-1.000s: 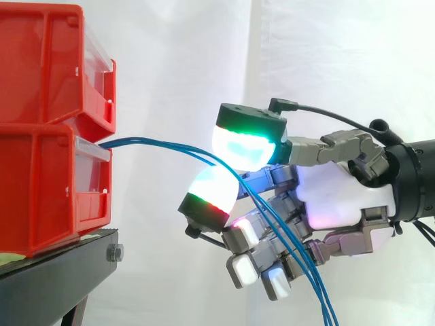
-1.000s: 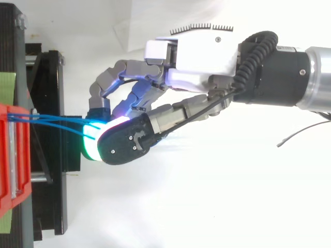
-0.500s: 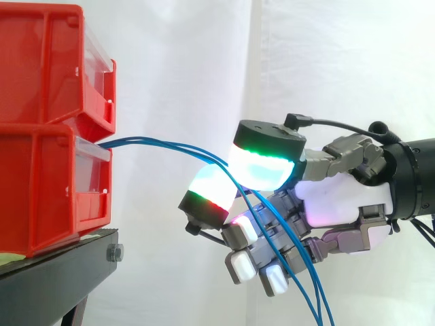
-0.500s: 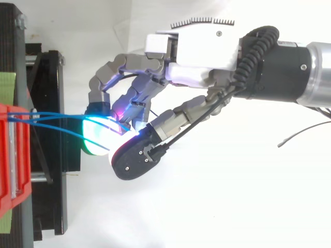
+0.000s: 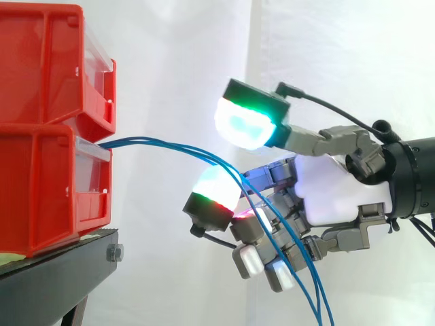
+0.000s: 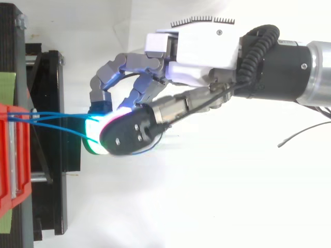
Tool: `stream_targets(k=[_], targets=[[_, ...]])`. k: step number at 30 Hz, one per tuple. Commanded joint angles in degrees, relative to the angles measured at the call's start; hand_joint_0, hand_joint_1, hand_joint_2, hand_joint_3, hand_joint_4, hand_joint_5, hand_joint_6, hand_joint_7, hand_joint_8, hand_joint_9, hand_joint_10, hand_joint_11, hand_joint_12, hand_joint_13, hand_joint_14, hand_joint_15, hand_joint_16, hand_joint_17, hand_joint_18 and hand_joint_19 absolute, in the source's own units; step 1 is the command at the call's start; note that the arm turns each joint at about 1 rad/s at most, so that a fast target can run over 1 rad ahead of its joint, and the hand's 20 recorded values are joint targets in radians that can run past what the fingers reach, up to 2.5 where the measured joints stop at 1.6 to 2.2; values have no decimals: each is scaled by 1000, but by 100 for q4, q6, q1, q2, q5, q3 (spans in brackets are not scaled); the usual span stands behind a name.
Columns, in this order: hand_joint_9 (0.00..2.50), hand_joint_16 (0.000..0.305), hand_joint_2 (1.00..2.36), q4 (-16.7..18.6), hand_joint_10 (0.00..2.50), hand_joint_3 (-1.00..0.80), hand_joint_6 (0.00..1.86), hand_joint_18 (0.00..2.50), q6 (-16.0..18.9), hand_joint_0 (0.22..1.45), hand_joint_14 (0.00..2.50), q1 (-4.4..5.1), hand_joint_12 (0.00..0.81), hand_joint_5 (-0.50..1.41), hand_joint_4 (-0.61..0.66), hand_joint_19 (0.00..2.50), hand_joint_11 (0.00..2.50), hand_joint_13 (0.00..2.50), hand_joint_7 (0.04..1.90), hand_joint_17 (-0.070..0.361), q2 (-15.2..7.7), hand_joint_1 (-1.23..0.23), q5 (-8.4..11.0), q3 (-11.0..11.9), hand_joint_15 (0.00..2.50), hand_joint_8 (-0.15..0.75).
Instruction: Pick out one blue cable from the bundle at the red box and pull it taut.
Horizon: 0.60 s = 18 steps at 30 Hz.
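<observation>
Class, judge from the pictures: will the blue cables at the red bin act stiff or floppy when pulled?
Probably floppy: the blue cables arc out of the red bin and droop down past the hand. Likely light, being thin. Lying close together, neighbours may drag along.

Black stand (image 5: 64, 272) at lower left, flat top, one leg angling down. Silver bolt (image 5: 114, 253) on its front corner. Pale green strip (image 6: 7, 85) lies on the stand's top at the left edge in the top view. White curtain (image 5: 326, 61) behind, with one vertical fold.
</observation>
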Motion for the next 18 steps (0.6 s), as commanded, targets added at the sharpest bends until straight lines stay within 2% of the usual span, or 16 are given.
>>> stream_targets(k=[1, 4, 9, 18], targets=[[1075, 40, 1000, -9, 26, -500, 822, 823, -9, 591, 25, -8, 302, -129, 95, 895, 985, 966, 1067, 89, 1, -336, 0, 10, 679, 258], [1087, 40, 1001, -17, 25, -488, 818, 826, 0, 603, 25, -8, 309, -125, 136, 903, 987, 966, 1078, 91, 1, -386, 8, 36, 688, 262], [1041, 43, 1018, -141, 26, -304, 835, 830, -18, 580, 26, -8, 323, -146, 143, 902, 1027, 949, 1066, 96, 1, -495, 8, 142, 698, 276], [977, 45, 1020, -211, 26, -265, 872, 821, -35, 567, 25, -26, 332, -174, 168, 883, 1085, 916, 1096, 101, -8, -663, 8, 177, 701, 276]])
